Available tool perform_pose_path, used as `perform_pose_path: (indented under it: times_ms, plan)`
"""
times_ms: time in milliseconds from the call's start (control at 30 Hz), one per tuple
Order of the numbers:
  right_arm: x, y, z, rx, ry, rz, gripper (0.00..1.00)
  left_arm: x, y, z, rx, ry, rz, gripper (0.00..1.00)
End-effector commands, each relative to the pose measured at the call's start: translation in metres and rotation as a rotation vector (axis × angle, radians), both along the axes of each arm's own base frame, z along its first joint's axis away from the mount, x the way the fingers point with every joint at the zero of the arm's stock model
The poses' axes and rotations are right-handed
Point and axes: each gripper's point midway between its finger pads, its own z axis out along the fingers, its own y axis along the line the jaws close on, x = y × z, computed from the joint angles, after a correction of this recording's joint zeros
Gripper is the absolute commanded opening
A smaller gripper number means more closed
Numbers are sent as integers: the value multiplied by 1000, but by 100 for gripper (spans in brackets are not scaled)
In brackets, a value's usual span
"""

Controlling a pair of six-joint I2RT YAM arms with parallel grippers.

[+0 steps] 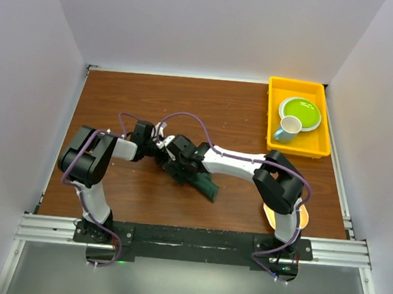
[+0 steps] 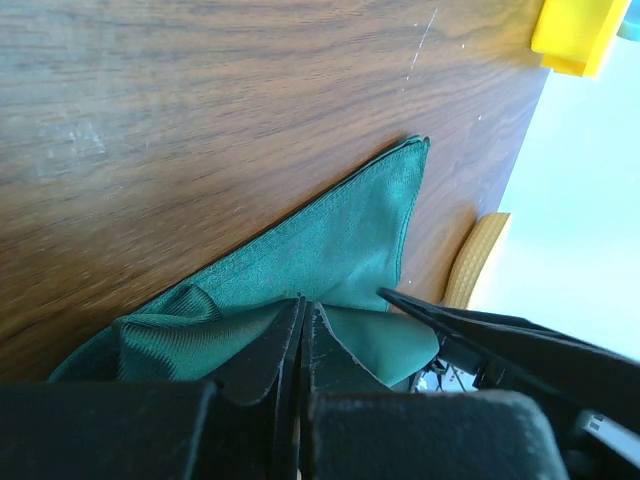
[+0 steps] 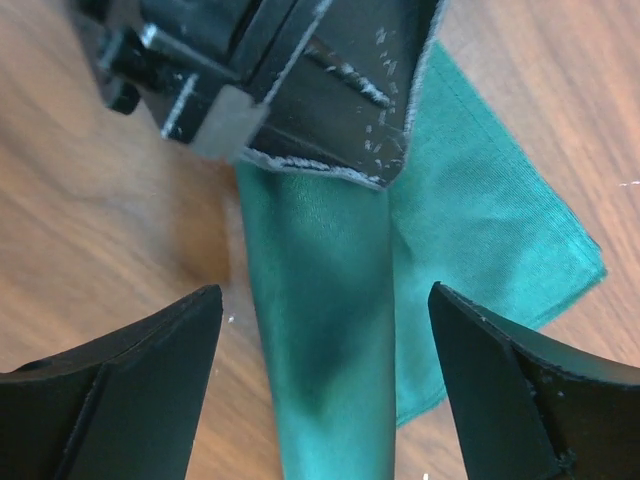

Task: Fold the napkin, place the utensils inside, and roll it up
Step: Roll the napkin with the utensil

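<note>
The dark green napkin (image 1: 206, 185) lies on the wooden table as a narrow roll with a flat corner spread beside it (image 3: 480, 230). My left gripper (image 1: 167, 153) is shut, its fingertips pinched together at a fold at one end of the napkin (image 2: 302, 300). My right gripper (image 1: 183, 165) is open and its jaws stand wide on either side of the roll (image 3: 325, 300) without touching it. The left gripper's fingers (image 3: 340, 90) rest over the roll's far end in the right wrist view. No spoon shows in any view.
A yellow tray (image 1: 272, 136) at the back right holds a green plate (image 1: 301, 111) and a pale cup (image 1: 286, 129). A tan woven basket (image 1: 303, 220) lies near the right arm's base and shows in the left wrist view (image 2: 475, 255). White walls enclose the table.
</note>
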Motion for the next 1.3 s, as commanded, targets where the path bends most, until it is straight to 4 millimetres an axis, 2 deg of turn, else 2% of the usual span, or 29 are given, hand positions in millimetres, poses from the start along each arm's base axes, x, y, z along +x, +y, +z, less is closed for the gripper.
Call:
perform_pose_path:
  times_ms: [0,167,200,367,500,567,600,633,667,700,733,800,833,933,1000,1033,1067,1133,1200,1267]
  plan:
    - [10,9,17,16,-112,-3,84,-6,8,-9,56,47,16,3]
    - [-5,6,-3,-5,-93,1,77,-10,8,-11,49,89,36,3]
    - [-7,5,-6,-7,-89,-2,72,-11,8,-12,50,94,37,3]
    - [-11,-8,-27,-30,-75,-68,62,-10,7,-6,44,100,45,3]
    - [-14,-14,-37,-26,-65,-98,46,-7,11,3,45,86,53,5]
    - [-14,-17,-44,-9,-39,-104,35,1,14,18,33,40,66,9]
    - [-16,-16,-47,4,-15,-94,28,8,23,24,31,20,89,12]
    - [-21,-7,-47,48,24,-62,24,20,29,41,33,-51,95,18]
    - [-23,-6,-46,68,44,-36,18,23,37,47,49,-64,106,22]
    - [-26,-5,-47,85,66,-21,16,35,55,54,77,-117,127,24]
    - [-32,3,-44,128,111,11,13,48,66,74,96,-180,149,28]
    - [-28,7,-40,182,169,31,8,54,92,83,144,-185,189,30]
    - [-31,9,-38,212,214,45,7,62,101,97,179,-251,188,31]
    - [-34,19,-26,371,385,93,4,58,110,107,220,-273,193,31]
    - [-38,23,-12,484,511,125,4,55,105,111,181,-277,210,31]
    - [-32,20,-9,521,547,115,4,46,101,107,150,-261,201,31]
    - [-39,23,-3,576,638,130,4,47,97,109,122,-281,202,31]
    - [-34,20,0,648,729,106,4,37,81,105,54,-258,178,31]
    - [-37,17,-3,696,833,105,4,32,61,105,13,-255,150,30]
    - [-28,10,-9,711,881,57,5,23,38,102,-33,-254,103,29]
